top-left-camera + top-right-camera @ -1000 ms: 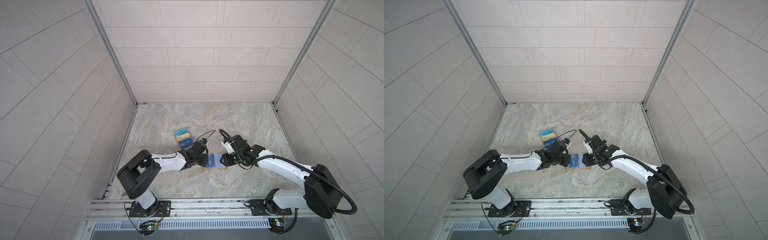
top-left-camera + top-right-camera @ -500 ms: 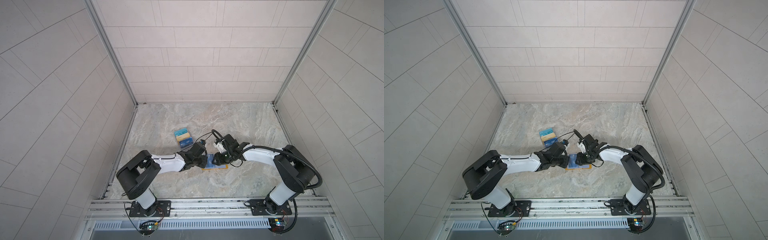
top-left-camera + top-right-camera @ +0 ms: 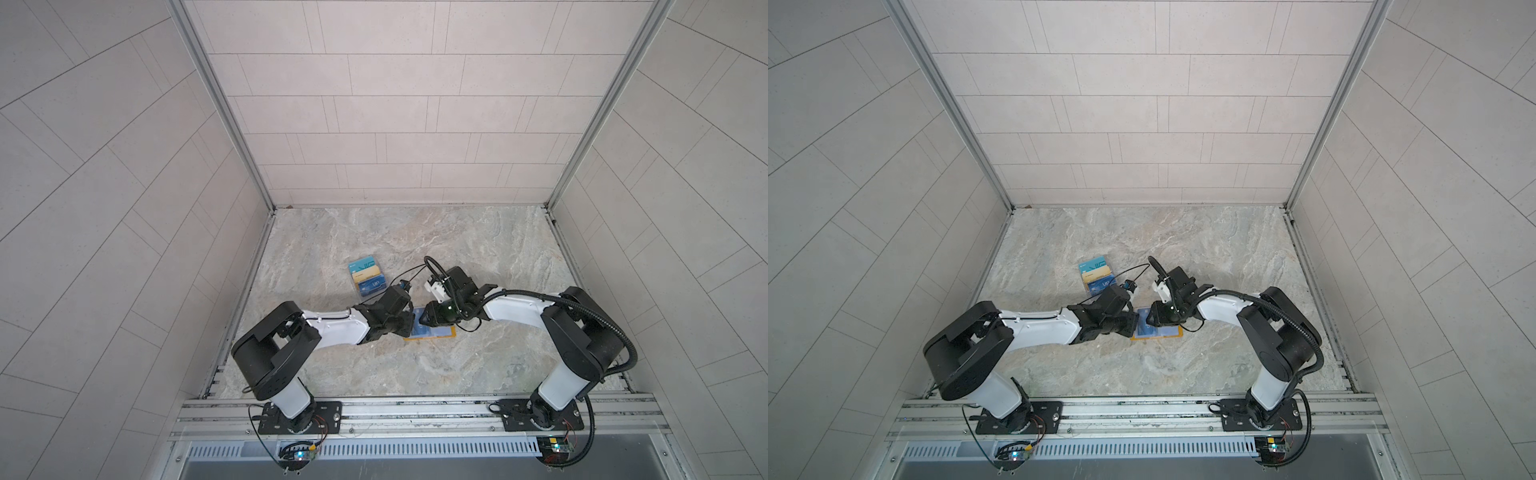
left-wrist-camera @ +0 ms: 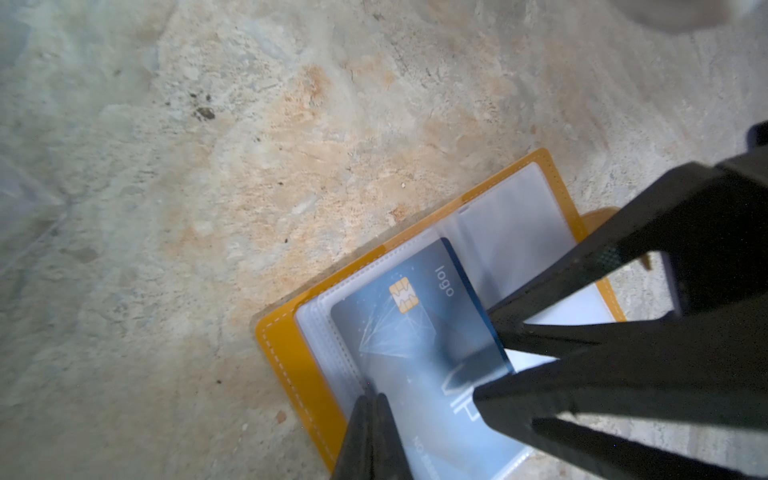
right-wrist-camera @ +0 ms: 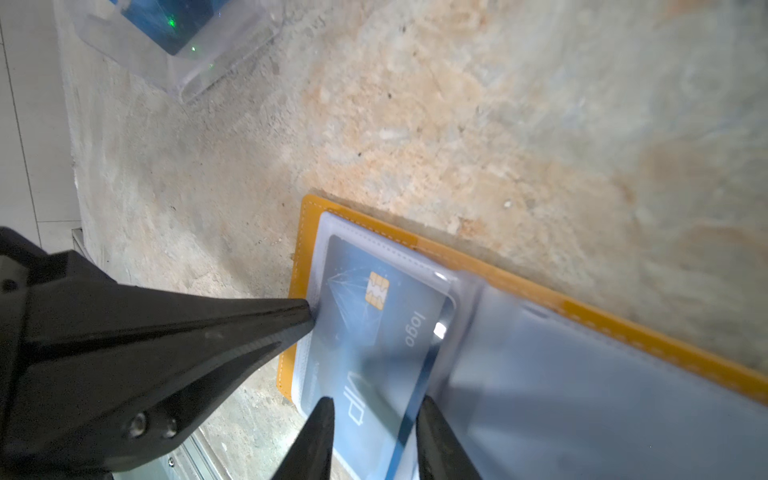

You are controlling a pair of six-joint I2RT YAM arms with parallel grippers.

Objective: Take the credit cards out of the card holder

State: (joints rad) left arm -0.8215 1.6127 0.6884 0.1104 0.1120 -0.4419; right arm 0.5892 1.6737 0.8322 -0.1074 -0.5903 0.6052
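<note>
The blue card (image 4: 415, 345) is partly cut off, its small print seemingly illegible.

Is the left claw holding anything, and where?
The left claw is shut on the card holder, apparently pinching the outer edge of its clear sleeve.

Left fingers (image 4: 365, 436) together, right fingers (image 5: 320, 436) apart

- Tabletop (image 3: 478, 249) (image 3: 1217, 249): a flat slab with a beige-grey, marble-like veined pattern. Close up, the wrist views show rust-orange blotches and small dark specks on it.
- Card holder (image 3: 444, 332) (image 3: 1169, 331) (image 4: 286, 357) (image 5: 305, 224): mustard-yellow with pale stitching. It lies open and flat on the front half of the tabletop near the middle, with its clear plastic sleeves facing up.
- Clear acrylic tiered stand (image 3: 368, 279) (image 3: 1097, 276) (image 5: 216, 70): stands on the tabletop behind and to the left of the card holder, near it but not touching.
</note>
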